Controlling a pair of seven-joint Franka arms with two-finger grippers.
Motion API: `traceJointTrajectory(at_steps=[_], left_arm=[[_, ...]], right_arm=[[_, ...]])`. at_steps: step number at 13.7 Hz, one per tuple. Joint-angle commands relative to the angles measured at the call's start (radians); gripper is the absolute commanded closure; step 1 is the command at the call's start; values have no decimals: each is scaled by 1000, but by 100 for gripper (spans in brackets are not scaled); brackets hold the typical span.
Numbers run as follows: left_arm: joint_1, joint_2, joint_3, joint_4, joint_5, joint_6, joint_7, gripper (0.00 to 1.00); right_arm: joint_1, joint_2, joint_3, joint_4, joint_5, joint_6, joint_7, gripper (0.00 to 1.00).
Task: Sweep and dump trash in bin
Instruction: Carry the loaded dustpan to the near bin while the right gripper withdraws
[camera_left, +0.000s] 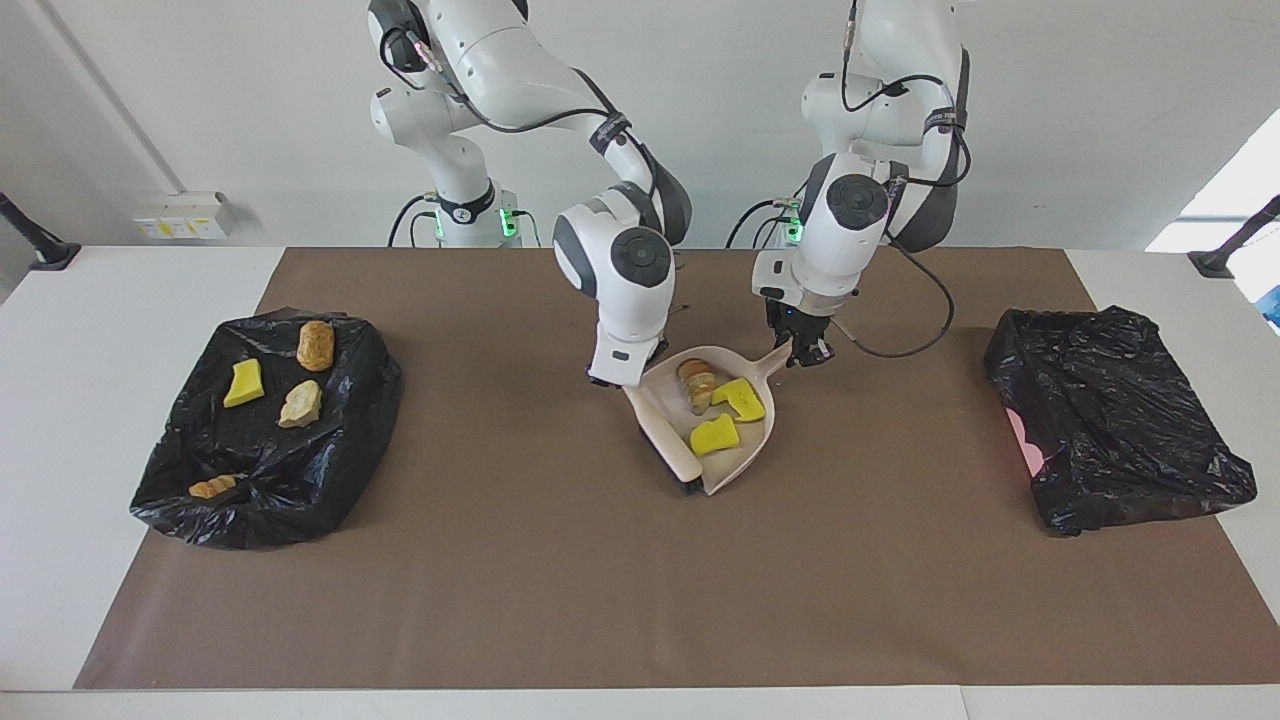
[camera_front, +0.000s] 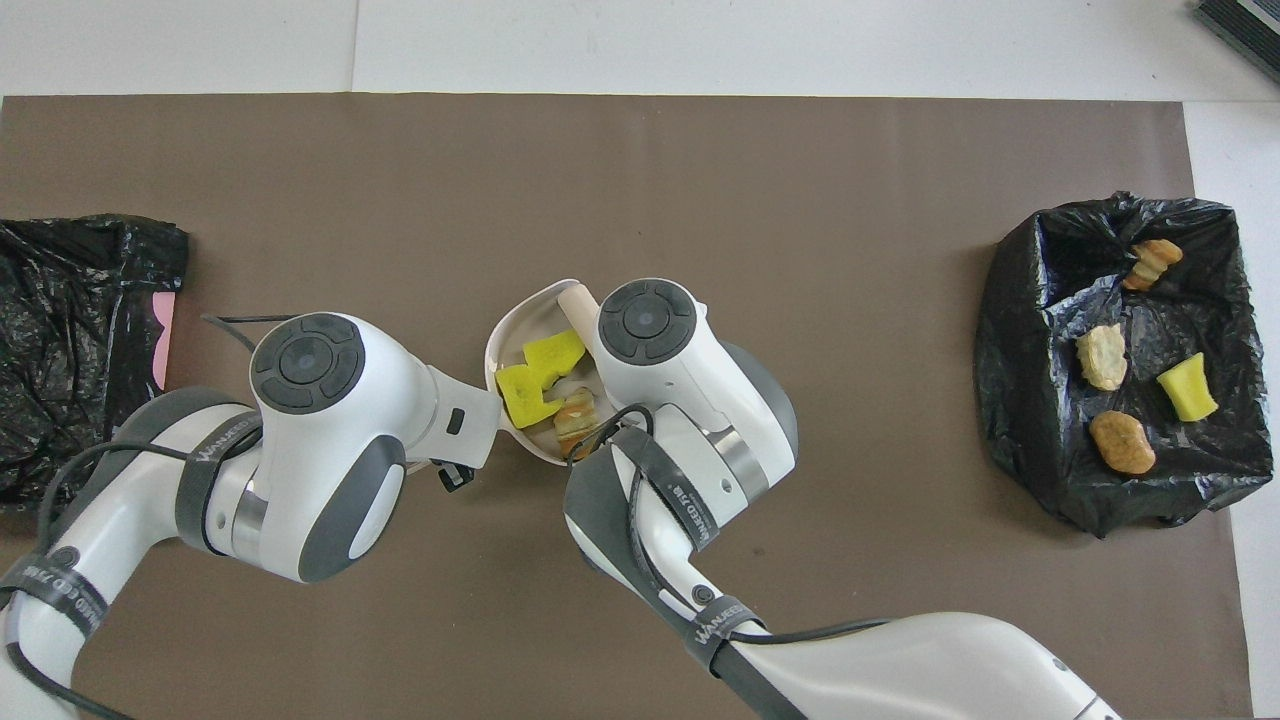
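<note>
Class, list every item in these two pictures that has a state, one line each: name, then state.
Dustpan: flat on the mat, holding three scraps, handle gripped.
Brush: lying along the dustpan's open edge, held.
Left gripper: shut on the dustpan handle.
Right gripper: shut on the brush handle.
Bag with trash: open, four scraps inside.
Other bag: crumpled, no scraps showing.

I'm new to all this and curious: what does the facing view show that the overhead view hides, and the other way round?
Only the facing view shows the left gripper shut on the dustpan handle and the brush along the pan's edge. Only the overhead view looks straight down into the trash-filled bin. Both show three scraps in the dustpan and four in that bin.
</note>
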Motion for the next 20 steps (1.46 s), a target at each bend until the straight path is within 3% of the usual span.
traceJointTrajectory(at_steps=[1, 5, 9, 13, 16, 20], left_arm=[[-2, -24, 10, -3, -12, 9, -9, 100], [39, -42, 13, 25, -28, -5, -4, 100], [139, -67, 15, 123, -27, -140, 13, 100], [296, -68, 15, 224, -27, -247, 106, 100], [438, -62, 16, 283, -19, -322, 172, 100], [685, -45, 18, 352, 10, -424, 482, 100]], right_arm=[[-48, -56, 9, -6, -19, -70, -16, 100], [-40, -138, 9, -44, -19, -138, 99, 100], [36, -204, 11, -143, -13, -116, 260, 100], [174, -280, 12, -277, 30, -21, 484, 100], [294, -281, 12, -291, 121, 35, 668, 100], [400, -238, 12, -309, 199, 160, 797, 100]])
